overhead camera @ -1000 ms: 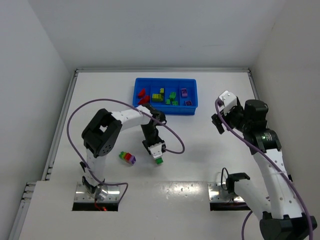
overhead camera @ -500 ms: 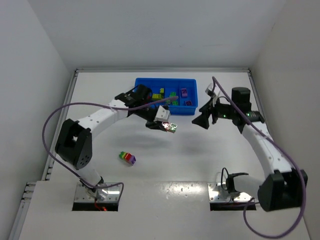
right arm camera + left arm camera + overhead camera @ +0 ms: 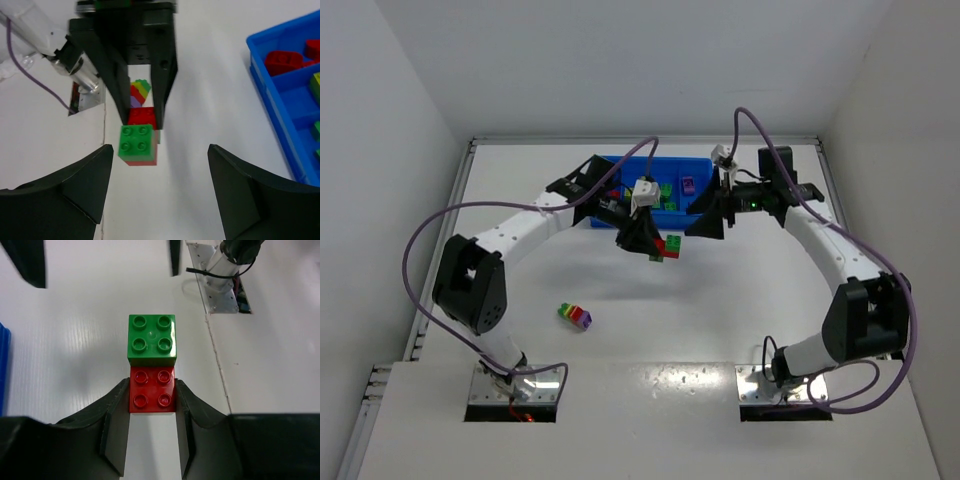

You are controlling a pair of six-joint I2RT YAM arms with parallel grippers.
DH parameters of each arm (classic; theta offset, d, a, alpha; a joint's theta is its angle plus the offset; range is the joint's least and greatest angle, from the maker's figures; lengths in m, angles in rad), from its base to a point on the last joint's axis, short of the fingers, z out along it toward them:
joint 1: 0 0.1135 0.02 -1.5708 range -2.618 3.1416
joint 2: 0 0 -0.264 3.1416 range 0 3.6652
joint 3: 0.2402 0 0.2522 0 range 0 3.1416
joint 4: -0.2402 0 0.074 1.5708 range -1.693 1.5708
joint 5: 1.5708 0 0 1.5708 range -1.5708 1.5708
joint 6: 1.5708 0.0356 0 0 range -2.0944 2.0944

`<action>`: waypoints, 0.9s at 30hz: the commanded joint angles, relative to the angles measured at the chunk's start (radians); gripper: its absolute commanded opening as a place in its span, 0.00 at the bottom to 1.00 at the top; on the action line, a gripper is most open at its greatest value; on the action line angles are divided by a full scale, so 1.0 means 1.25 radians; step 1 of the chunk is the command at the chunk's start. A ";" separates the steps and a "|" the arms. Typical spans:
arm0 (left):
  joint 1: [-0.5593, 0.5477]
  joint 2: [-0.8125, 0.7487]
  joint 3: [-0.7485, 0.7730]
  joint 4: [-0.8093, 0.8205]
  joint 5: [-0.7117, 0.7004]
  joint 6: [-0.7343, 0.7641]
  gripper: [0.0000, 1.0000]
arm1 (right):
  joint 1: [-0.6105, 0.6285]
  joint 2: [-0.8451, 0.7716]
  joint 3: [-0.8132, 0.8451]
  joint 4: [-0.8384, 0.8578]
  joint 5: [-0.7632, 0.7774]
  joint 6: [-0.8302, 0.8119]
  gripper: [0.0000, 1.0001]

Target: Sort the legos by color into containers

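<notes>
My left end effector (image 3: 152, 386) pinches the red brick (image 3: 152, 396); its joined green brick (image 3: 151, 337) faces my spread right end effector (image 3: 708, 218), nearly at 12 o'clock.

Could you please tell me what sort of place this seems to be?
Likely a robotics lab cell: white walls enclose a table, with left arm and right arm bolted at its edge.

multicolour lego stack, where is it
Top view: the multicolour stack lies on the table, left of centre, between the left arm's base and the blue tray.
</notes>
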 commanded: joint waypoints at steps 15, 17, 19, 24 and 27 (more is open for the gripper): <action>0.013 0.058 0.120 0.021 0.062 -0.057 0.18 | 0.063 0.019 0.085 -0.203 0.007 -0.194 0.82; 0.013 0.058 0.127 0.021 0.062 -0.057 0.18 | 0.070 0.026 0.085 -0.203 0.018 -0.194 0.82; 0.013 0.058 0.127 0.021 0.062 -0.057 0.18 | 0.070 0.026 0.085 -0.186 0.035 -0.194 0.82; 0.013 0.058 0.127 0.021 0.062 -0.057 0.18 | 0.070 0.044 0.101 -0.135 0.035 -0.148 0.54; 0.013 0.058 0.127 0.021 0.053 -0.057 0.18 | 0.070 0.052 0.101 -0.089 0.035 -0.104 0.38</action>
